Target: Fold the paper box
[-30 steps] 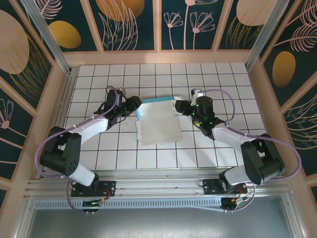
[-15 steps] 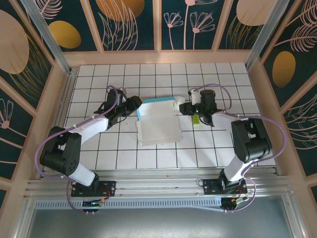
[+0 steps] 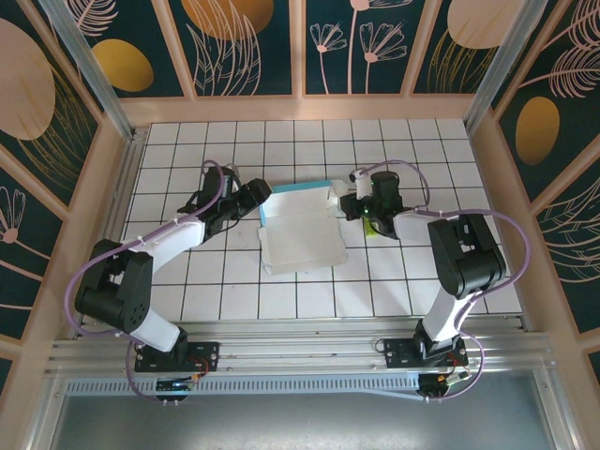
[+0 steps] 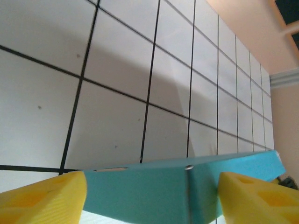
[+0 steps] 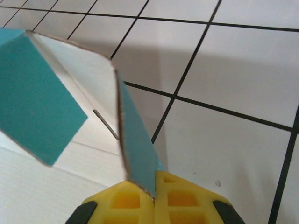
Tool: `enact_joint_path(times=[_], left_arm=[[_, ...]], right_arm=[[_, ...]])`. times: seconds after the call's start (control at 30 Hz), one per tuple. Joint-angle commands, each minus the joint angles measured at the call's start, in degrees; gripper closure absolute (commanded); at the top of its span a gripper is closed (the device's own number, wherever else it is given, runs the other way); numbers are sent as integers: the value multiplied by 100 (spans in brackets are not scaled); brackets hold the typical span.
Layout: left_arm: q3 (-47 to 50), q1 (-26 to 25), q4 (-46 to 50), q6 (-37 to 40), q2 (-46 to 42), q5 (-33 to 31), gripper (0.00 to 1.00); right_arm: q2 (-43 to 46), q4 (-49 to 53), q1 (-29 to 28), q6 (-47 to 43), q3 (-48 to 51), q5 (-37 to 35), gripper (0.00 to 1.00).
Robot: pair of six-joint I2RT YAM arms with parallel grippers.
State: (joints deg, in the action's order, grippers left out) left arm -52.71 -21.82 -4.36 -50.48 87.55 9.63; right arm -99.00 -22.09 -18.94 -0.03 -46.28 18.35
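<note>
The paper box (image 3: 298, 246) lies mid-table, its white inside facing up and its far turquoise wall (image 3: 295, 198) raised. My left gripper (image 3: 262, 202) is at the wall's left end. In the left wrist view its yellow fingers (image 4: 42, 198) stand wide apart, open, with the turquoise wall (image 4: 149, 186) spanning the gap between them. My right gripper (image 3: 343, 201) is at the box's right end. In the right wrist view it (image 5: 154, 196) is shut on the edge of an upright turquoise side flap (image 5: 138, 144). A second turquoise flap (image 5: 32, 112) leans beside it over the white sheet (image 5: 32, 191).
A tiny yellow-green scrap (image 3: 373, 228) lies under the right forearm. The tiled white table (image 3: 431, 150) is ringed by a wooden rim and patterned walls (image 3: 300, 47). Bare tiles stretch behind and in front of the box.
My right gripper has closed onto the box's right flap, and its forearm has swung in closer to the box. My left gripper's fingers have spread wider around the far wall.
</note>
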Motion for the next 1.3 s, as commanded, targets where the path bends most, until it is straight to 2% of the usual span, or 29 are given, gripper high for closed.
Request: enact_joint_path(times=[0.0, 0.1, 0.2, 0.33, 0.43, 0.57, 0.67, 0.77, 1.0, 1.27], left_arm=[[-271, -15, 660, 447, -629, -838, 21], [-130, -15, 716, 526, -1157, -1172, 17], [283, -117, 481, 534, -1674, -1133, 18], [559, -774, 351, 466, -1859, -1208, 31], [739, -1208, -280, -21, -1363, -764, 42], [481, -1561, -917, -239, -179, -447, 62], [54, -1570, -917, -137, 697, -312, 77], [-442, -1570, -689, -30, 1444, -152, 88], [-236, -1595, -1620, -569, 2177, 814, 92], [-74, -1702, -1997, -767, 2738, 1031, 94]], right_arm=[[215, -297, -68, -76, 179, -370, 98], [241, -358, -128, -110, 182, -475, 100], [224, -324, -238, -144, 135, -605, 100], [239, -320, -352, -181, 113, -786, 100], [251, -384, -383, -189, 148, -820, 100], [228, -283, -401, -249, 78, -872, 100], [236, -180, -421, -321, 41, -899, 100], [280, -79, -424, -332, 23, -945, 100], [196, -28, -444, 144, -88, -819, 100], [-117, 480, -671, 1045, -565, -871, 100]])
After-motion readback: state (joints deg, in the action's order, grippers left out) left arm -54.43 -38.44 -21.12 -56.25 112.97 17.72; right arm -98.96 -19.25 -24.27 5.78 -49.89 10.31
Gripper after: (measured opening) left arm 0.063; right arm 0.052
